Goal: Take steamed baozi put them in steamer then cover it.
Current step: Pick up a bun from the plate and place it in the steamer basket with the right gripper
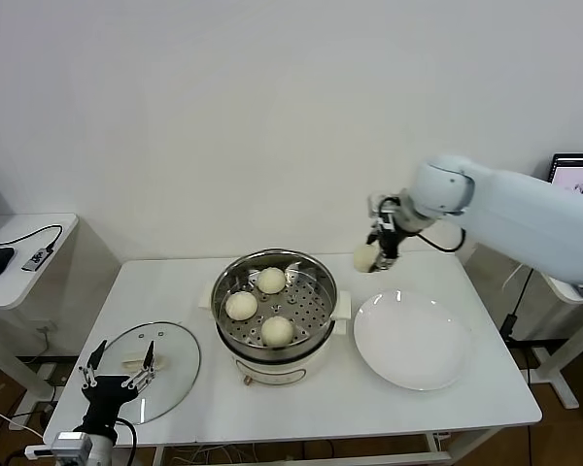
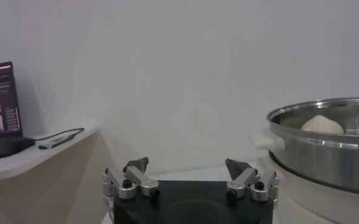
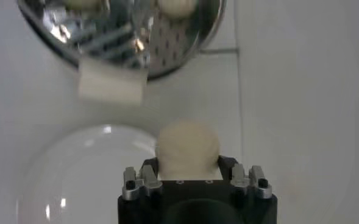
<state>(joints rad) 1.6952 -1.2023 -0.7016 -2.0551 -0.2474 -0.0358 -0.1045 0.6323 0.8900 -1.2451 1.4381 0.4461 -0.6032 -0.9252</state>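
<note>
Head view: the right gripper [image 1: 378,250] hangs above the worktop [image 1: 301,388] just beyond the white plate [image 1: 413,340] and to the right of the steamer [image 1: 273,303], with the fourth baozi [image 1: 365,257] pinched between its fingers. In the right wrist view the fingers [image 3: 150,172] sit against both sides of that round bun [image 3: 188,145], closed only as far as its width allows. The bun has no long axis, so how it is turned should matter little.

What the coming move turns on: the steamer lies to the robot's left of the held bun and a little nearer the body. Three baozi [image 1: 271,281] already rest on the perforated tray, leaving open room on the right part of it, which is the side nearest this arm. The steel rim and the white side handle [image 1: 341,309] stand between bun and tray, so the bun probably needs to pass above them before coming down.

The left gripper [image 1: 121,367] waits, fingers spread wide and empty, over the glass cover [image 1: 170,374] lying flat on the worktop left of the steamer; that arm is the nearer one for the cover.
</note>
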